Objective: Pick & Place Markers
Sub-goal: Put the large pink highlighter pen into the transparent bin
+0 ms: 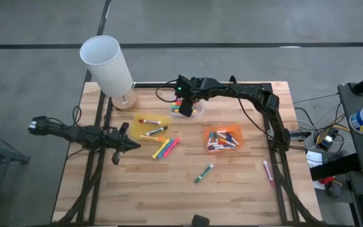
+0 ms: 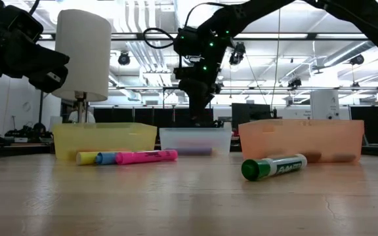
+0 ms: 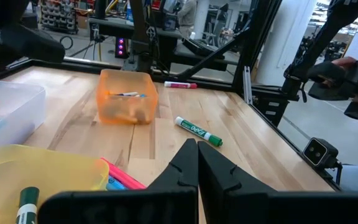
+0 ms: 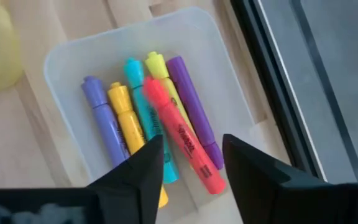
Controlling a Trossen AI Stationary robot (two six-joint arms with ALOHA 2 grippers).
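The right claw point(image 4: 191, 165) hangs over the clear tray point(image 4: 61, 68) at the far side of the table point(image 1: 232, 189), its two fingers spread apart with nothing between them. Directly beneath it lie six markers side by side in that tray; the red-pink marker point(image 4: 179, 134) sits on top, straight below the gap in the fingers, with its long axis running roughly along that gap instead of across it. It looks just let go, so I'd judge this drop done and the next pick still to come.

Outward from that claw, toward the near side of the table, the loose markers wait: a pink and yellow cluster point(image 1: 166, 148) beside the yellow tray point(image 1: 137, 123), a green marker point(image 1: 204, 173) lying alone and slanted farther out, and a pink one point(image 1: 268, 171) by the right-hand rail. The orange tray point(image 1: 222, 129) holds its own batch.

The left claw point(image 3: 197, 163) is pinched shut and empty, hovering near the yellow tray, so it is the nearer arm to the pink and yellow cluster.

From above, the right arm covers most of the clear tray, and from table height the tray walls blur what lies inside.
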